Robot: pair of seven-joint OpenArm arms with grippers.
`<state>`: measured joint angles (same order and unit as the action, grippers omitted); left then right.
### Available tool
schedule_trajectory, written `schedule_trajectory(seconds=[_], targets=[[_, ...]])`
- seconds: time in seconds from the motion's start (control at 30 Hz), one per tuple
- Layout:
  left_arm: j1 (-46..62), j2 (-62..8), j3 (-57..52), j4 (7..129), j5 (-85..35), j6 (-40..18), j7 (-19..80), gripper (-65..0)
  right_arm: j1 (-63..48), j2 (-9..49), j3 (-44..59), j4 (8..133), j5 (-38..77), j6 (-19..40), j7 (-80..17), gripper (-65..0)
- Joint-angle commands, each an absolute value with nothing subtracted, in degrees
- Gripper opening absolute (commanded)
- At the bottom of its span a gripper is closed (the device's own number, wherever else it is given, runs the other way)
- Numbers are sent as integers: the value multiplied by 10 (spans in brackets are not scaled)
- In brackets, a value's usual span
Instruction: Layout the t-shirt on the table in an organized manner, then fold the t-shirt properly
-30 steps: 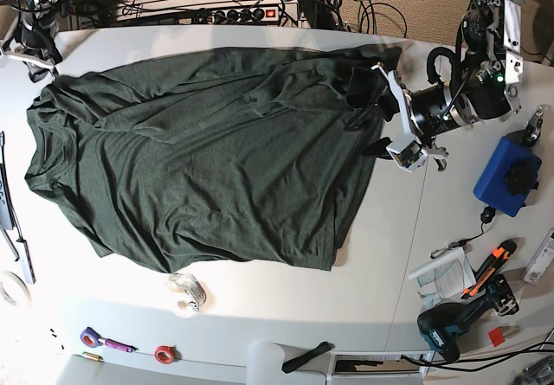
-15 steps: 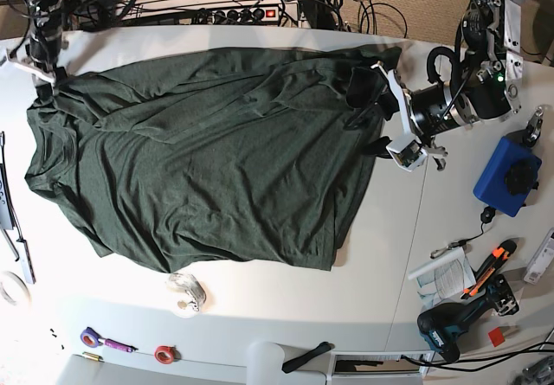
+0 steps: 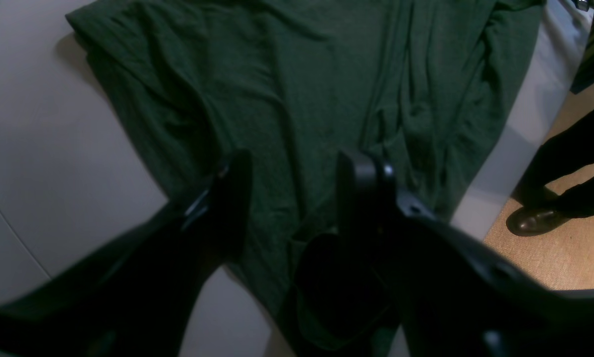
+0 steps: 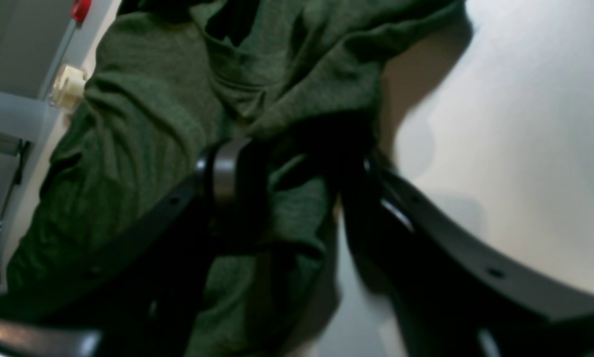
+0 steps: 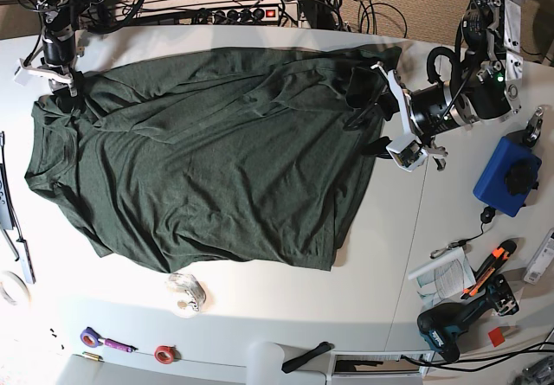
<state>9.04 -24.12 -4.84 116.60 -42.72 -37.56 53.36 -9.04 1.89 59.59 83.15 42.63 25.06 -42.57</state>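
The dark green t-shirt lies spread and wrinkled over the white table. My left gripper hovers at the shirt's right edge, near the far corner. In the left wrist view this gripper is open, its black fingers apart above the fabric. My right gripper hovers over the shirt's far left corner. In the right wrist view that gripper stands open, with a bunched fold of the shirt below its fingers. Bare table lies beside it.
A blue box, a booklet, an orange-handled tool and a drill crowd the right side. Tape rolls and a red roll sit near the front edge. A person's shoe stands off the table's far side.
My right gripper has come in from the far left corner of the table and come down a little over the shirt's far left corner. The left arm has held still.
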Motion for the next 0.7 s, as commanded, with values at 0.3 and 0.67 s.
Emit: schedule_trajectory(seconds=[0.3, 0.67], targets=[[86, -249, -51, 1175, -466, -400, 548, -365, -89, 77, 597, 837, 381, 238, -448, -650], [103, -259, -51, 1174, -544, -400, 672, -365, -89, 92, 597, 837, 383, 251, -489, -650]])
